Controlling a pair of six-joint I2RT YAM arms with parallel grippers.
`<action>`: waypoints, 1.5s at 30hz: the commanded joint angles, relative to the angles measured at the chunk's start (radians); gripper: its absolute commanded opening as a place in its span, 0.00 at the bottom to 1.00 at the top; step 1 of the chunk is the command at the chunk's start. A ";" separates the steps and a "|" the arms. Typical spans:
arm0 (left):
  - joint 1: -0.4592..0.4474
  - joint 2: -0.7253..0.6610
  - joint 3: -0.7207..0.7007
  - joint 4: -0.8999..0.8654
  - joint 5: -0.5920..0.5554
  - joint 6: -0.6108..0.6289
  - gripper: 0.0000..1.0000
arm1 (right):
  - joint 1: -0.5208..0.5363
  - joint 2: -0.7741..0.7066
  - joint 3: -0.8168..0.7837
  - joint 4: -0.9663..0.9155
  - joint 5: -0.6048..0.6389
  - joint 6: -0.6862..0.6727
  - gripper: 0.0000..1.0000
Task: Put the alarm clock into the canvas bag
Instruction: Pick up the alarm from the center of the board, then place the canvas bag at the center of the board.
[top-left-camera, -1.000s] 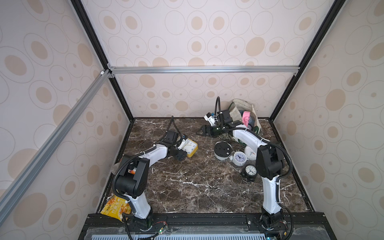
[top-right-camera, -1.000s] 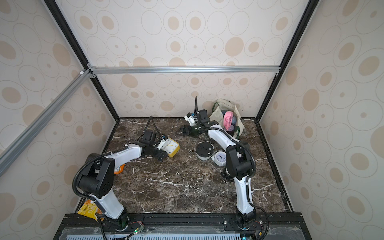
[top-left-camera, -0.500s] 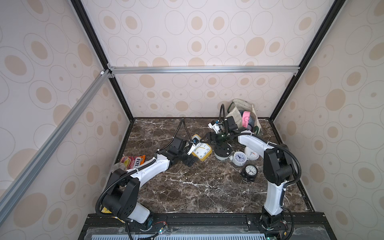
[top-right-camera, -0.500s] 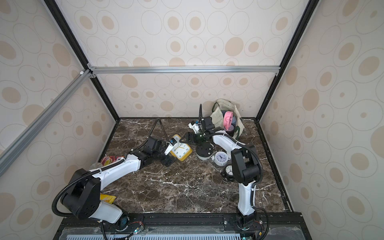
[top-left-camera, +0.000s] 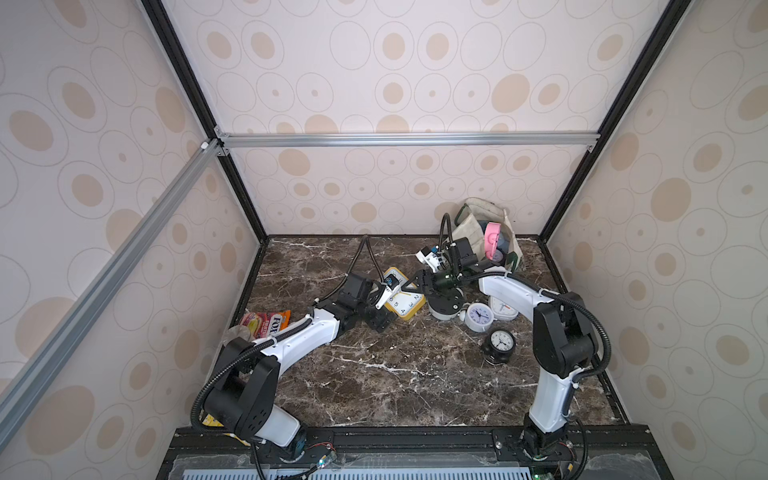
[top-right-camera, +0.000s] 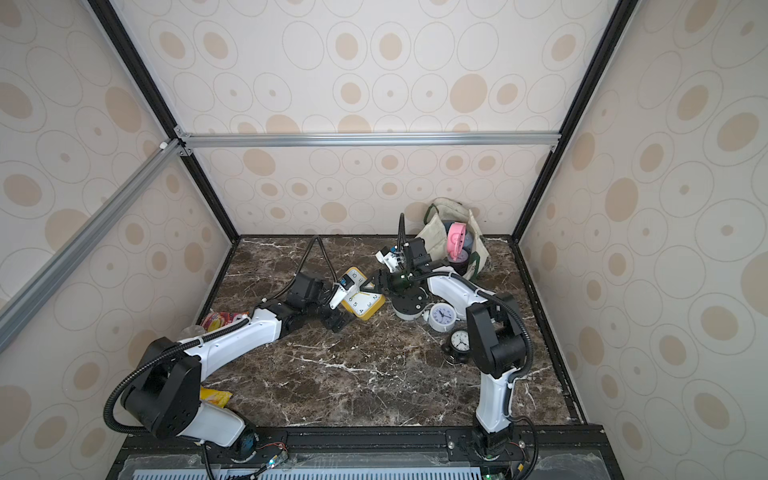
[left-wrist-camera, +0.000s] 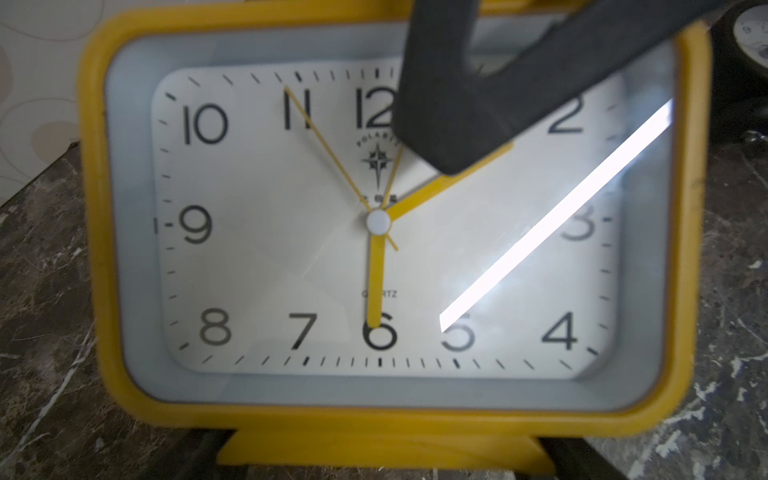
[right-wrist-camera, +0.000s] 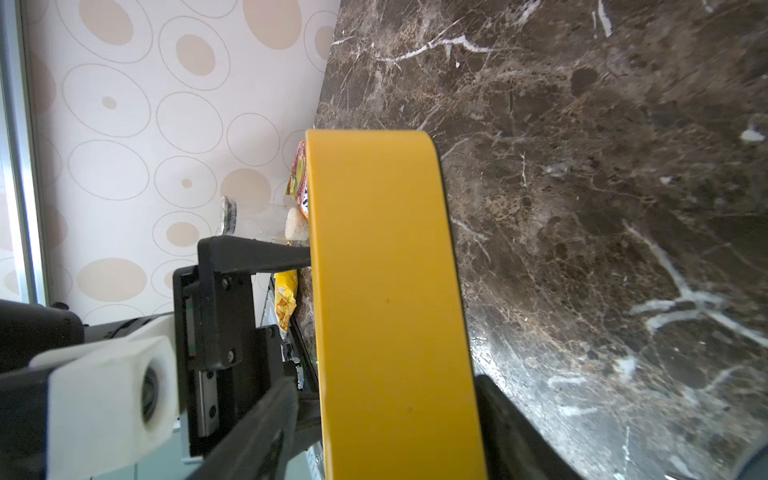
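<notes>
Starting at the left wall, a red snack packet (top-left-camera: 266, 324) lies on the bench (top-left-camera: 395, 374), taking no part in this. Next comes the left arm, stretched low across the marble, its left pincer (top-left-camera: 386, 309) clenched on the yellow alarm clock (top-left-camera: 403, 301). The clock is taken at its foot end and tipped up with its face raised. I read that as an offering, since the bag sits beyond this arm's easy reach.

Meeting it from the other side is the right pincer (top-left-camera: 415, 284), set astride the clock's upper edge. The left wrist view shows one dark finger (left-wrist-camera: 457, 104) lying across the glass near the twelve, and the right wrist view shows the yellow rim running between the two jaws. Whether they are pressing on it I cannot tell. It looks like a hand-over in the making.

Just right of that, a white round clock (top-left-camera: 478, 318) and a black clock (top-left-camera: 500, 343) stand loose on the bench. Farthest right, in the back corner, the canvas bag (top-left-camera: 469, 226) slumps open with a pink clock (top-left-camera: 492, 241) showing in its mouth. It is well apart from the yellow one, so the carry and the drop are not yet done
</notes>
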 joint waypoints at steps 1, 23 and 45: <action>-0.007 -0.026 0.005 0.062 0.013 0.016 0.65 | 0.014 -0.012 -0.006 0.018 -0.041 0.012 0.60; -0.012 -0.125 -0.019 0.147 0.109 -0.075 0.98 | -0.060 -0.230 -0.130 0.144 0.050 0.072 0.05; -0.012 -0.372 -0.164 0.328 0.093 -0.411 0.98 | -0.293 -0.591 -0.272 0.208 1.174 -0.180 0.01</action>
